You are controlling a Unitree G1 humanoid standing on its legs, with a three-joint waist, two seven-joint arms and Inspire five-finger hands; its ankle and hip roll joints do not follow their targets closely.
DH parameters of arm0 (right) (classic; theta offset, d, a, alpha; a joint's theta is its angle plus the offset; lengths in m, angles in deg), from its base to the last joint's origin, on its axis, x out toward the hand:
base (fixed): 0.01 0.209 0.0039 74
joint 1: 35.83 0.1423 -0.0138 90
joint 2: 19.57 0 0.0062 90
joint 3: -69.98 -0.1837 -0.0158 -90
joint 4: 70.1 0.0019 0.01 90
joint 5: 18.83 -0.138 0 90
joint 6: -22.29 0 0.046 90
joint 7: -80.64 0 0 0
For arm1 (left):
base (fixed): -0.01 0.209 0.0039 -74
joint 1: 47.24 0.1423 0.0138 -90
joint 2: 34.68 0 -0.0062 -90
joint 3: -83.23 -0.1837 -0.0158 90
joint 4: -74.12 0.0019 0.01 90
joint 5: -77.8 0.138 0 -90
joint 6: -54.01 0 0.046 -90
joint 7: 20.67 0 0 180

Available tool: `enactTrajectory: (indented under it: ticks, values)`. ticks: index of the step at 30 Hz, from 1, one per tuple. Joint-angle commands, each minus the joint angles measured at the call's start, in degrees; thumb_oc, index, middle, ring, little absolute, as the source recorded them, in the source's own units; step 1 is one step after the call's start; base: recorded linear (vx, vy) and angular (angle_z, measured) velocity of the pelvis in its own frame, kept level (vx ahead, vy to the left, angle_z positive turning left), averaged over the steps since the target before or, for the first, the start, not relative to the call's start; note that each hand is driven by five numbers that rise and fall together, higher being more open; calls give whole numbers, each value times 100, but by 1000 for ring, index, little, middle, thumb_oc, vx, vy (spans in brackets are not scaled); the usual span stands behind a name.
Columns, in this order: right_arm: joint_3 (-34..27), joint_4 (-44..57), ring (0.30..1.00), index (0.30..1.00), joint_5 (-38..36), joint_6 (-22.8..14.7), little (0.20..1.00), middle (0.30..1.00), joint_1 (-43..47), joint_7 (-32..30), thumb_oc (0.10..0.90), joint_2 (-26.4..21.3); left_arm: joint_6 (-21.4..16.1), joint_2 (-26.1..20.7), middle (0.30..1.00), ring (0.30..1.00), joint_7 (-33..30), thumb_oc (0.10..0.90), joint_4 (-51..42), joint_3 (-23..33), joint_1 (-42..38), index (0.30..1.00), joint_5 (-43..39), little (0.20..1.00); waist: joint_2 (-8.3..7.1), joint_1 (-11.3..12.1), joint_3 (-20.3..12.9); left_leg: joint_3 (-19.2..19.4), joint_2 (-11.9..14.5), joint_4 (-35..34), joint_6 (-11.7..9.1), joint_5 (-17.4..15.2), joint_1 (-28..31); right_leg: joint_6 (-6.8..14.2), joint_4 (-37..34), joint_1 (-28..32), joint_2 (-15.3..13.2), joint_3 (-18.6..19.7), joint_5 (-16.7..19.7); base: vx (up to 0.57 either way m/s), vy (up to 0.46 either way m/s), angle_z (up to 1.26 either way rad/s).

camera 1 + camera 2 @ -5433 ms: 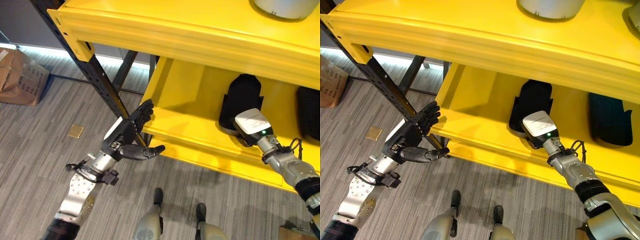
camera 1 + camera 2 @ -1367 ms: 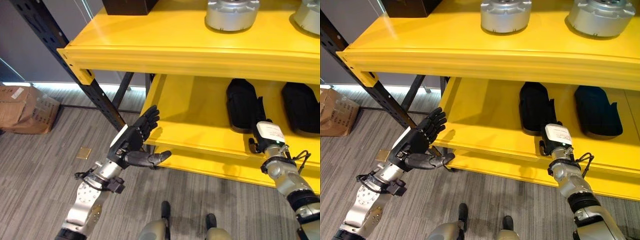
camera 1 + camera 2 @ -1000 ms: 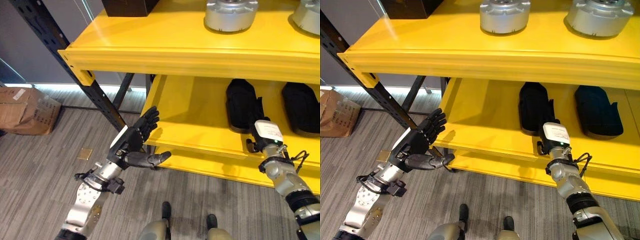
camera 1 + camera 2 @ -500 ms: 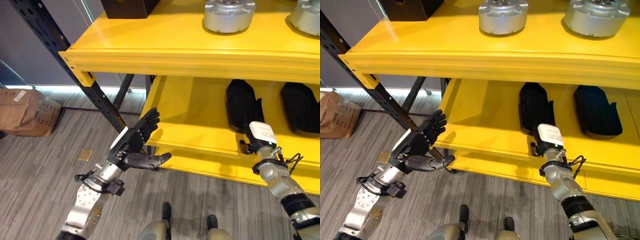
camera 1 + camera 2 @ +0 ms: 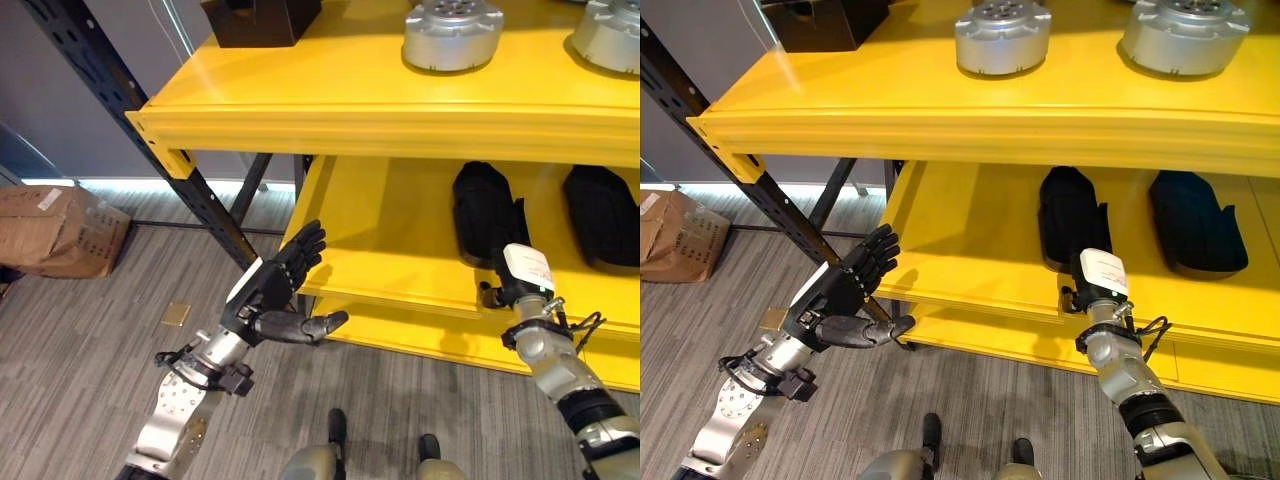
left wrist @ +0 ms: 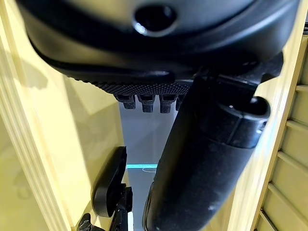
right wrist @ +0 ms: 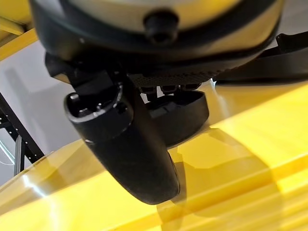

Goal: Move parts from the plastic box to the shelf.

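Two black moulded parts lie on the yellow lower shelf [image 5: 390, 270]: the left one [image 5: 483, 210] and another [image 5: 600, 215] to its right. My right hand [image 5: 522, 270] hovers at the shelf's front edge, just short of the left part's near end. Its thumb [image 7: 125, 139] and fingers are straight and hold nothing, with the black part [image 7: 183, 115] lying just past them. My left hand [image 5: 268, 292] is open and empty, held in the air by the shelf's left front corner.
Two round silver parts [image 5: 453, 22] [image 5: 605, 20] and a black box [image 5: 260, 15] stand on the yellow upper shelf [image 5: 940, 125]. A black perforated upright [image 5: 120, 95] slants down at the left. A cardboard box [image 5: 60, 230] sits on the grey floor beyond it.
My right hand has opened at the front edge of the lower shelf, leaving the left black part there. The view has shifted upward. The left hand has hardly moved.
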Motion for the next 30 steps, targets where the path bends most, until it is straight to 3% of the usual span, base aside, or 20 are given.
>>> enactTrajectory:
  ticks: [1,15,30]
  values:
    - [-9,407,1000,1000,-177,-360,1000,1000,380,-71,900,-61,-454,230,1000,1000,-67,900,-601,82,-226,1000,-161,1000,-247,136,-521,360,-15,516,-108,-897,193,-343,924,-731,127,-163,-504,0,0,0]
    - [130,742,1000,1000,-678,-290,1000,1000,419,283,900,192,-436,319,1000,1000,-95,900,-610,42,-262,1000,-89,1000,-239,137,-522,342,-30,510,-101,-893,199,-364,941,-738,121,-161,-507,0,0,0]
    - [260,685,1000,1000,-518,-297,1000,1000,480,141,900,312,-422,341,1000,1000,-122,900,-612,-46,-277,1000,-100,1000,-211,175,-558,302,-57,485,-94,-890,220,-371,915,-700,105,-192,-503,0,0,0]
